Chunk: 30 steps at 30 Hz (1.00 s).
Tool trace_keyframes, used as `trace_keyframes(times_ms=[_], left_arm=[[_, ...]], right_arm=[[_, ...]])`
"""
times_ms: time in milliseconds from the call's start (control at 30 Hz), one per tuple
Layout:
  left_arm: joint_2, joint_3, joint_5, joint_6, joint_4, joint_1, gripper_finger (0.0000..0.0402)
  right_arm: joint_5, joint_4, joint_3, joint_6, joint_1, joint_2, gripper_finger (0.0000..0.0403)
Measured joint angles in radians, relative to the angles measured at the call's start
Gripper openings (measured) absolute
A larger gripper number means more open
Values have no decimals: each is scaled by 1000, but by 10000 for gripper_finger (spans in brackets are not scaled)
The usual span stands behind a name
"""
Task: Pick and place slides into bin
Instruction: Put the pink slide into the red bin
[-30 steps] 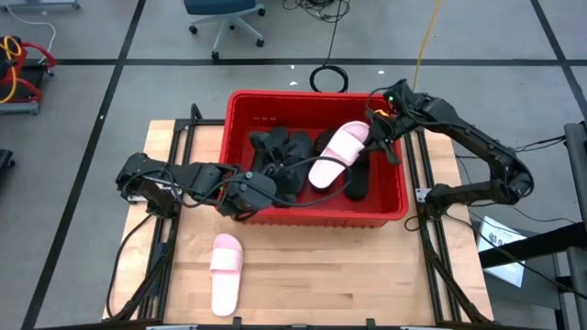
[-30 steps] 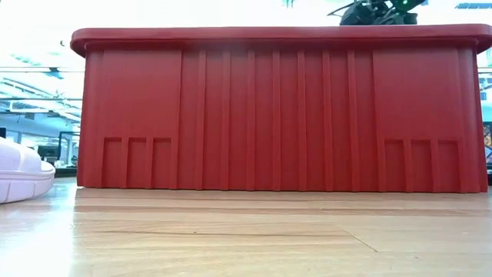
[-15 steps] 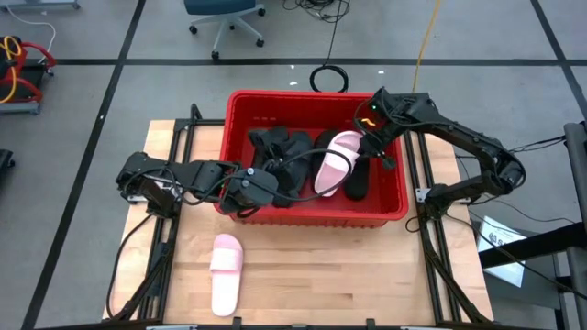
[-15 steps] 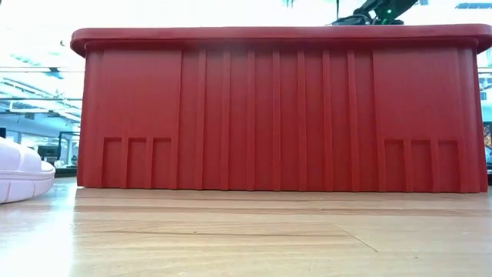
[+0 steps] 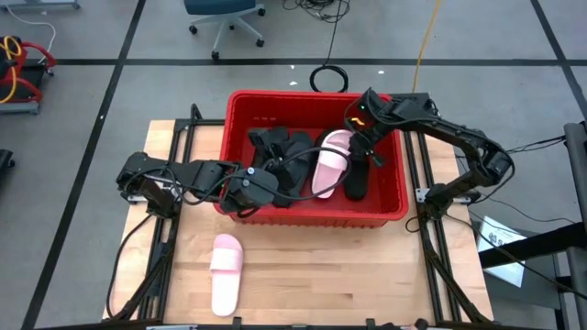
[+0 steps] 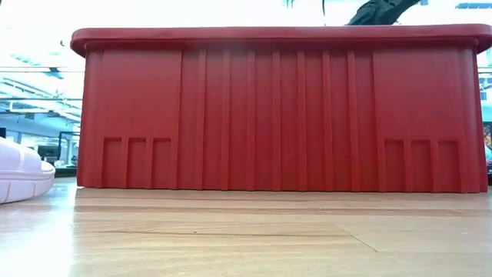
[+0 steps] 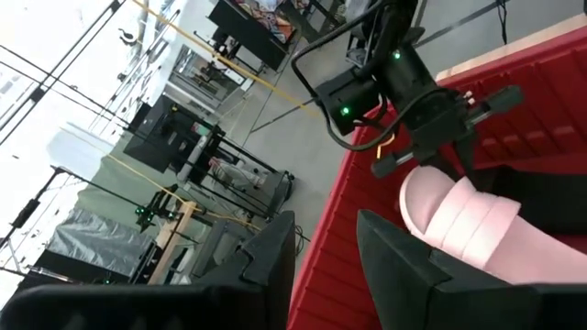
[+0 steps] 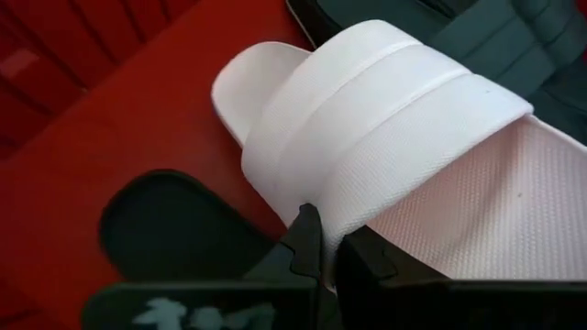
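The red bin (image 5: 312, 218) stands mid-table and fills the low view (image 6: 277, 108). Several black slides (image 5: 280, 151) lie in it. My right gripper (image 5: 356, 136) reaches into the bin's far right part from above, shut on a pale pink slide (image 5: 328, 165). The second pink slide (image 5: 226, 273) lies sole-down on the table near the front edge, its end showing in the low view (image 6: 19, 173). My left gripper (image 5: 264, 188) hovers open over the bin's near left rim, nothing between its fingers (image 7: 404, 261). My right gripper pinches the pink slide's side edge (image 8: 307, 206), where the ribbed strap meets the sole, between its two fingertips. The fingers slant down from the far right. The slide tilts below them, its near end (image 5: 321, 188) over the black slides; whether it rests there I cannot tell.
Black slides (image 5: 358, 179) cover much of the bin's floor, with bare red floor (image 8: 138, 119) at the near right corner. Bare wood lies in front of the bin. Metal frames run along both table sides.
My right gripper has sunk into the bin and gone toward the table's left, rolling as it went, still shut on the pink slide. The slide has come lower and turned from slanting across the bin to lying nearly along the near-far line.
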Motion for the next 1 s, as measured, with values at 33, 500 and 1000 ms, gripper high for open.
trace_keyframes(times_ms=[33,500,1000], left_arm=[[0,0,0,0,0,0,129],[0,0,0,0,0,0,129],[0,0,0,9,0,0,129]], right_arm=[[1,10,0,0,0,1,4],[103,29,0,-50,2,38,4],[122,126,0,-36,28,39,39]])
